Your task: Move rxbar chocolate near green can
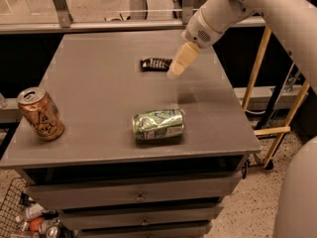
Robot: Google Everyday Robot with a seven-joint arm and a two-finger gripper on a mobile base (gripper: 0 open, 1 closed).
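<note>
- Front: green can [158, 124], on its side, near table [99, 88] edge.
- Left: orange can [40, 114], upright.
- Far: rxbar chocolate [155, 64], flat, well apart from green can.
- Gripper [178, 66] just right of bar; whether clenched or released, we cannot tell.
- Risk, we judge: off-centre descent shoves bar aside; bumped can rolls.

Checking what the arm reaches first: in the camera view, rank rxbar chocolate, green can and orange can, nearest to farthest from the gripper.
The gripper is over the table's far side.
1. rxbar chocolate, just beside it.
2. green can, lying near the front edge.
3. orange can, standing at the left edge.
</note>
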